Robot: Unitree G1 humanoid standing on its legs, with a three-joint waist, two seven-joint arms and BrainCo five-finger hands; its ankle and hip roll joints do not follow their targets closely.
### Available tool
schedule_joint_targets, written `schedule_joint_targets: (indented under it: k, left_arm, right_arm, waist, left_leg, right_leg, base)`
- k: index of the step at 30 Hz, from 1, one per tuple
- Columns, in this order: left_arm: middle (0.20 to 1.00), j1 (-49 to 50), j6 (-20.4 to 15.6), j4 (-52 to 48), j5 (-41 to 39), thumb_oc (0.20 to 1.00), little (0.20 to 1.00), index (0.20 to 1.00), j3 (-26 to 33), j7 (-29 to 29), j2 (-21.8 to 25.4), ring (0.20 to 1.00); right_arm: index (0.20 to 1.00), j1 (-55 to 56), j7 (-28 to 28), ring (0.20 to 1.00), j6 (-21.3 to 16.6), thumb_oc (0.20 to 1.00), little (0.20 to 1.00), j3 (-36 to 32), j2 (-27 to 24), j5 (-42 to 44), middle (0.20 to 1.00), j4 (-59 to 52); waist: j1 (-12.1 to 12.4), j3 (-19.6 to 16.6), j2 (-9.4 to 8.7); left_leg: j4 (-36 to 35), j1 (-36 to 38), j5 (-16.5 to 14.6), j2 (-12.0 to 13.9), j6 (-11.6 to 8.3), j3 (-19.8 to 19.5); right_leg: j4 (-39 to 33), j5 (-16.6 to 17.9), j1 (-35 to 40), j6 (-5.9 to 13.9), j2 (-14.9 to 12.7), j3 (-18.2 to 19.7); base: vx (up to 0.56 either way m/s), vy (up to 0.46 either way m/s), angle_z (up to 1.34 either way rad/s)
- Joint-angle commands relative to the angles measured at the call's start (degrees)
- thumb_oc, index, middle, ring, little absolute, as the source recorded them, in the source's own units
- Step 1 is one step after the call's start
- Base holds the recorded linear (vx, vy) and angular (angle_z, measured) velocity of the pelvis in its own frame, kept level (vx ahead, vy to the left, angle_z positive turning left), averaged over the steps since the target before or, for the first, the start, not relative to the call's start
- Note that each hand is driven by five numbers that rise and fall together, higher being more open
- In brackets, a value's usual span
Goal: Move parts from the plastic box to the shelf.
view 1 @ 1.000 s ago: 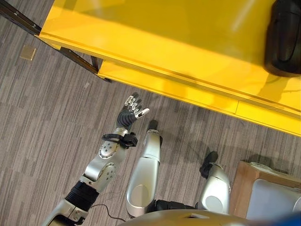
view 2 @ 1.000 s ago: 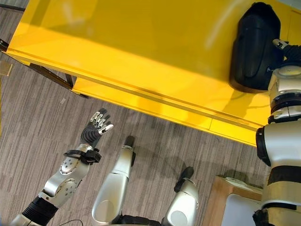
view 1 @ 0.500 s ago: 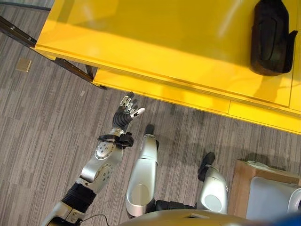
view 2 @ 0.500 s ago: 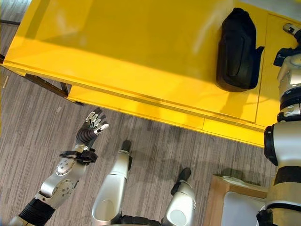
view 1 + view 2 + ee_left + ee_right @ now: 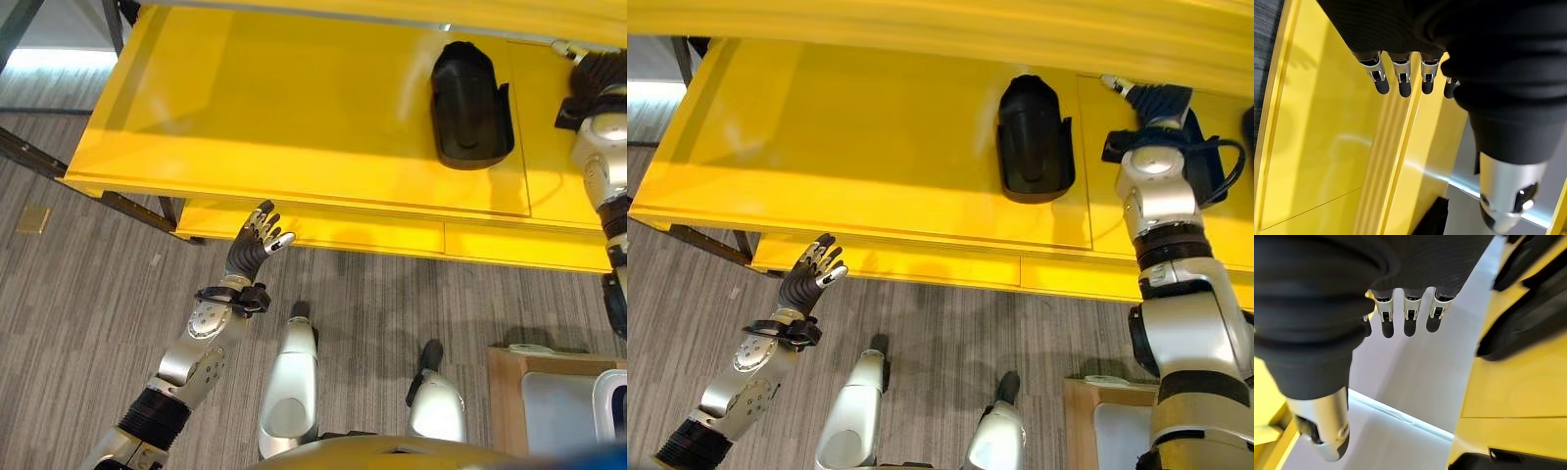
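Your yellow shelf [image 5: 294, 108] runs across the upper part of both eye views, with its front edge facing you and a lower yellow ledge just beneath that edge. One black moulded part [image 5: 471, 106] lies flat on the shelf, right of centre and back from the front edge, just left of a seam in the shelf surface. The whole stretch of shelf left of the part is bare yellow, out to the left end.

Your left robot hand [image 5: 253, 238] is raised in front of the shelf's front edge, near the left end, fingers straight and spread, holding nothing. Your right robot hand [image 5: 1156, 98] reaches over the shelf just right of the seam, near the part but apart from it; its wrist view shows the fingers [image 5: 1411, 316] straight and empty.

At the lower right, a corner of a pale box [image 5: 563, 411] sits on a wooden stand [image 5: 505, 392], well clear of the shelf.
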Motion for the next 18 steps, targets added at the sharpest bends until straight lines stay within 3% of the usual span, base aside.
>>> schedule_joint_targets:
  k: [1,7,16,18]
  left_arm:
    - [1.000,1.01,-0.28,-0.24,1.29,1.000,1.000,1.000,0.93,-1.22,-2.27,1.000]
    - [1.000,2.48,0.21,-0.60,3.69,1.000,1.000,1.000,2.07,-2.33,-2.44,1.000]
    - [1.000,3.26,0.17,0.42,5.43,1.000,1.000,1.000,1.42,-2.79,-4.15,1.000]
    - [1.000,2.97,-0.02,0.50,5.48,1.000,1.000,1.000,1.16,-2.76,-4.25,1.000]
  right_arm:
    - [1.000,0.23,0.59,1.000,-4.62,1.000,1.000,-1.84,0.74,0.73,1.000,-6.37]
    - [1.000,6.59,2.01,1.000,-3.26,1.000,1.000,-3.14,6.34,-4.28,1.000,-11.99]
    - [1.000,9.92,0.98,1.000,-3.01,1.000,1.000,-4.81,9.26,-8.64,1.000,-11.03]
    - [1.000,8.77,0.72,1.000,-2.95,1.000,1.000,-4.30,9.27,-9.05,1.000,-10.41]
  waist:
    - [0.24,-0.25,2.01]
    - [-0.76,-1.09,3.39]
    - [-1.35,0.23,6.58]
    - [-1.29,0.59,6.62]
  left_leg:
    - [-10.19,5.11,4.97,0.58,1.57,5.22]
    - [-10.74,5.97,4.89,0.83,2.07,7.58]
    - [-10.80,5.22,4.92,0.05,2.18,8.99]
    - [-10.95,4.81,5.16,0.16,2.18,9.16]
  right_leg:
    - [9.80,-8.82,-1.71,-1.53,2.03,1.28]
    - [8.59,-7.32,-2.99,-1.12,1.26,3.67]
    - [9.23,-7.40,-4.97,-0.98,0.20,5.07]
    - [9.29,-7.37,-5.42,-1.02,0.26,5.22]
  base:
    - [0.02,0.025,-0.35]
    - [0.02,0.016,-0.38]
    - [0.00,0.013,-0.06]
    - [0.00,-0.016,0.00]
